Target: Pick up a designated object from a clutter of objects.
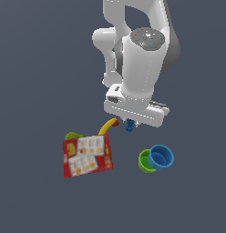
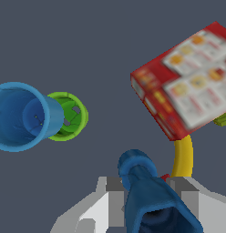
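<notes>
Blue peg point(image 2: 149, 195) pinched between gripper point(image 2: 146, 200) fingers point(image 2: 112, 202), lifted off worktop; banana point(image 2: 183, 157), red box point(image 2: 187, 82), nested cups point(image 2: 23, 116) lie below.

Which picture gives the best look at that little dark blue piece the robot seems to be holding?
The wrist view: the dark blue piece fills the foreground between the gripper fingers, its dark hole visible. In the exterior view it is only a small blue speck under the hand.
</notes>
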Tool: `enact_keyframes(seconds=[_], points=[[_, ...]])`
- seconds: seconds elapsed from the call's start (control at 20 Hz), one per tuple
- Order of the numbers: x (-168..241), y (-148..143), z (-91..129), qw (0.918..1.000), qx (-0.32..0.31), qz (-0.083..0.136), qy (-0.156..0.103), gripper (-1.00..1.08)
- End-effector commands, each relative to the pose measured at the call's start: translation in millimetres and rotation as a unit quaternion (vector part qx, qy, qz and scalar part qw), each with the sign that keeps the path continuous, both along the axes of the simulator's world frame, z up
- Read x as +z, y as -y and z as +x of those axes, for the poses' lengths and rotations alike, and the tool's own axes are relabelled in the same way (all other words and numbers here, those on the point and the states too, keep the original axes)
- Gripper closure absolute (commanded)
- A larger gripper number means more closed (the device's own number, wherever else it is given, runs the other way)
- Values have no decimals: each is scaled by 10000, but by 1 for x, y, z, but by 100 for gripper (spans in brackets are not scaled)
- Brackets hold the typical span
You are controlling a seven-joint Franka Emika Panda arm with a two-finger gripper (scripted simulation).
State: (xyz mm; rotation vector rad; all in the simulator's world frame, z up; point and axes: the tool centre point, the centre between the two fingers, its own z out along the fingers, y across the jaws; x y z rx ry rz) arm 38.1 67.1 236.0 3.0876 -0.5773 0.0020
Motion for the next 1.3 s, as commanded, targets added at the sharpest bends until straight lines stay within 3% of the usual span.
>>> enact_keyframes(seconds=[0.0, 0.6, 1.25], points=[[25, -7, 5, 10000, -1, -1, -4, 108], [123, -35, 30, 10000, 0, 1, -5, 108], [157, -45, 41, 10000, 0, 1, -5, 108]])
